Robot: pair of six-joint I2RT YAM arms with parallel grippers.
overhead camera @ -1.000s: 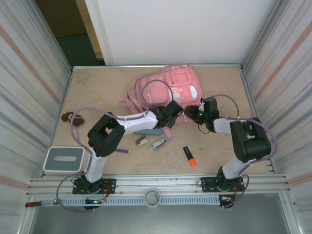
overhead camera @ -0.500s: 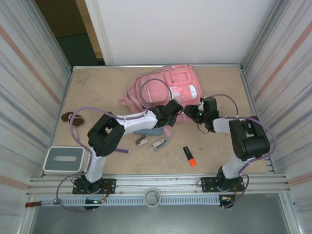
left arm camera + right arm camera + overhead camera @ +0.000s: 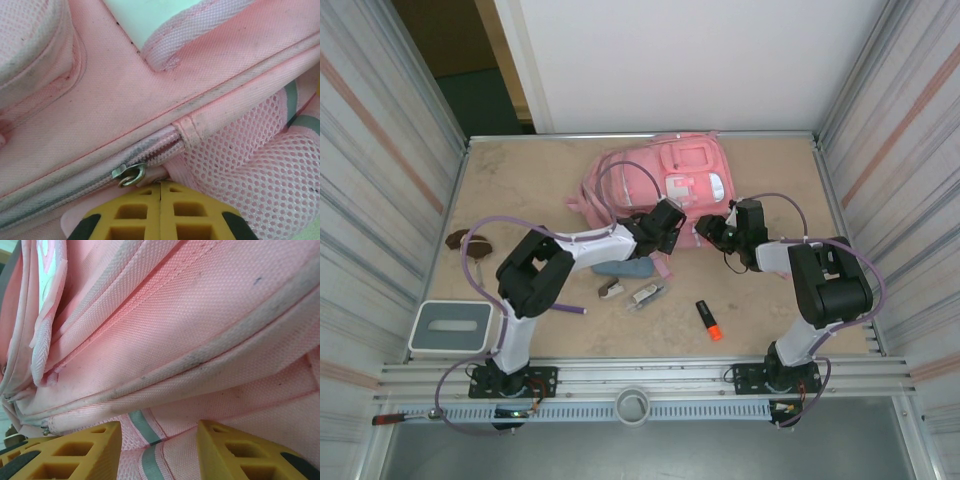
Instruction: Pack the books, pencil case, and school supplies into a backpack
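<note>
Briefly, for you at the controls, biggest item first.

- Backpack (image 3: 660, 185): pink, lying flat at the middle-far part of the counter (image 3: 520, 190), white patch facing up. Both arms meet at its near edge.
- Left end effector (image 3: 672, 222): at the backpack's near side. In your left wrist view the end effector (image 3: 160, 187) is clenched, yellow fingers (image 3: 132, 212) pressed together against the backpack (image 3: 150, 90). The zip slider's metal ring (image 3: 131, 174) sits just above the fingertips. You cannot tell whether a pull tab is pinched between them.
- Right end effector (image 3: 712, 228): at the backpack's near right corner. In the right wrist view the end effector (image 3: 160, 432) is part open at the backpack (image 3: 190, 315), with a fold of pink fabric and a grey band filling the gap between the fingers.
- Container check: the zip stretch you can see is parted a short way beside the slider, and the contents are hidden.
- Pencil case (image 3: 625, 268): blue-grey, on the counter just near of the backpack, partly under the left forearm.
- Loose on the counter, nearer the bases:
  - orange-and-black highlighter (image 3: 708, 320), right of centre
  - white-and-brown stapler-like piece (image 3: 611, 290)
  - clear clip piece (image 3: 648, 295), just beside the stapler-like piece
  - purple pen (image 3: 570, 309), furthest left
</note>
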